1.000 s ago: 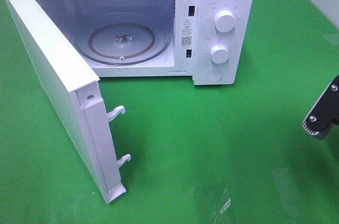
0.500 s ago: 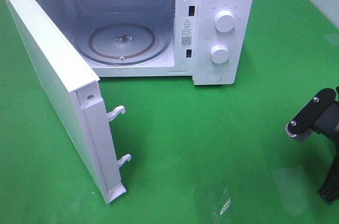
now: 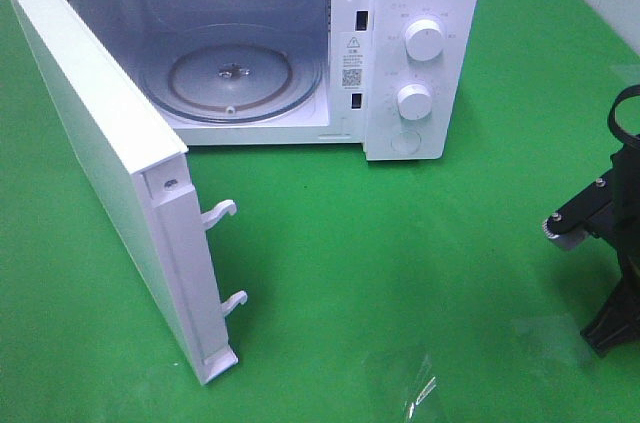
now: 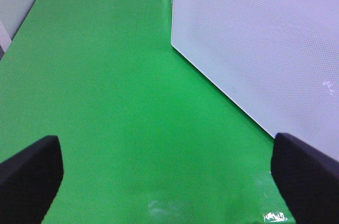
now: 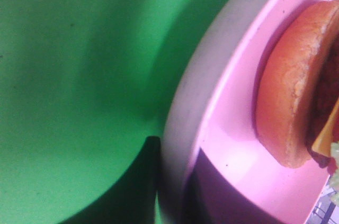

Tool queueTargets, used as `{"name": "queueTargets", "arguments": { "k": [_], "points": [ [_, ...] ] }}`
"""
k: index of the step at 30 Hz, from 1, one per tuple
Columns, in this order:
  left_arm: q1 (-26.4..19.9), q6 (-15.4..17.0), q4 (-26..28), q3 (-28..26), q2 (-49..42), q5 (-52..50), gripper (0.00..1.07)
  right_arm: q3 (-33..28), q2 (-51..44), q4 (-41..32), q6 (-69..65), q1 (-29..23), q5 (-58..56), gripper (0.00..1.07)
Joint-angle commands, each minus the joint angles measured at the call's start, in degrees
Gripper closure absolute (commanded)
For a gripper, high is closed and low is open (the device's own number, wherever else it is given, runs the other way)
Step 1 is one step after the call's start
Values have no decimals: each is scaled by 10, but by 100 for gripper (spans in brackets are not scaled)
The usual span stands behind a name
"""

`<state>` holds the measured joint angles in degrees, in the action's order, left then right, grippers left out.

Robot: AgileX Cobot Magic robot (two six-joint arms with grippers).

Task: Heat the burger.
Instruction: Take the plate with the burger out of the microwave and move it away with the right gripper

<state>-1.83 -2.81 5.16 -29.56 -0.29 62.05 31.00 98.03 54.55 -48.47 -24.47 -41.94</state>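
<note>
The burger point(image 5: 286, 86) shows only in the right wrist view, with a golden-brown bun and a bit of yellow cheese, on a round pink plate point(image 5: 233, 144). My right gripper point(image 5: 177, 181) is shut on the plate's rim, one dark finger below it and one above. The plate casts a shadow on the green cloth beneath. In the high view only part of my right arm point(image 3: 592, 218) shows at the right edge; burger and plate lie outside that picture. My left gripper point(image 4: 169, 181) is open over bare cloth, beside the microwave door point(image 4: 254, 49).
The white microwave point(image 3: 420, 53) stands at the back with its door point(image 3: 110, 163) swung wide toward the front left. Its glass turntable point(image 3: 235, 78) holds nothing. Green cloth point(image 3: 400, 273) covers the table.
My right arm has come further into the high view from the right edge and turned. The microwave and its door have not moved.
</note>
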Motion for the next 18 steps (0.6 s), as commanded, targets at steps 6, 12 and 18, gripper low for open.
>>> {"name": "queueTargets", "arguments": {
  "k": [6, 12, 18],
  "points": [
    [-2, 3, 1, 0, -3, -6, 7, 3, 15, 12, -15, 11, 9, 84],
    [-2, 3, 1, 0, -3, -6, 7, 4, 11, -26, -1, 10, 9, 57],
    [-2, 3, 1, 0, -3, -6, 7, 36, -37, -130, 105, 9, 8, 42]
  ]
}}
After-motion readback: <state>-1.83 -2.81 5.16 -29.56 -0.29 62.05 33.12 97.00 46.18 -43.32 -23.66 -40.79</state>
